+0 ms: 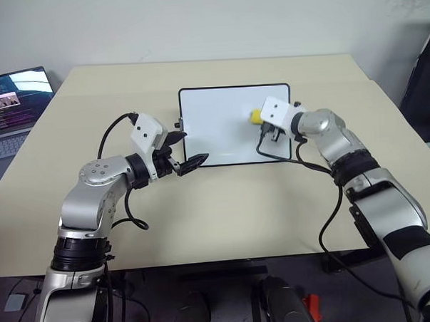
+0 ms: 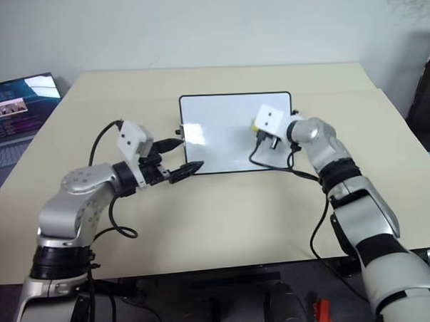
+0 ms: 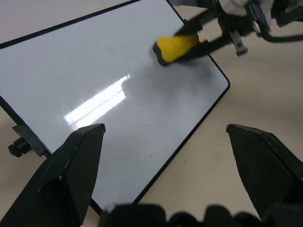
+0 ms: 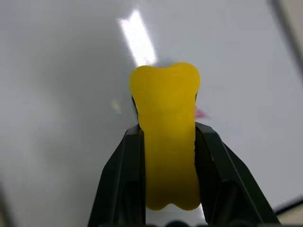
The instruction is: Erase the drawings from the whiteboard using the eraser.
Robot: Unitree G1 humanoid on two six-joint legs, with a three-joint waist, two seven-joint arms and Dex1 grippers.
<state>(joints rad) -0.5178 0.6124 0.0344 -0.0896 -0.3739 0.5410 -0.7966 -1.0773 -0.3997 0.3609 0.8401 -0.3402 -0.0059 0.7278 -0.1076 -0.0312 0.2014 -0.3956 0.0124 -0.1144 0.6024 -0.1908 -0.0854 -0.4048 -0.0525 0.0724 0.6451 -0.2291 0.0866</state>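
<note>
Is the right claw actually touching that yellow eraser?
Touching. In the right wrist view the right claw has both black fingers pressed against the sides of the yellow eraser.

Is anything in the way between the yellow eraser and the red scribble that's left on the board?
Nothing visible is. The right claw is shut on the eraser, right above the whiteboard. A bit of red mark peeks out beside the eraser, with only bare board between.

Whiteboard (image 1: 221, 129) glossy white, smooth, thin black frame; eraser (image 4: 165, 137) matt yellow, foam-like; table (image 1: 224, 210) matt beige, smooth.
</note>
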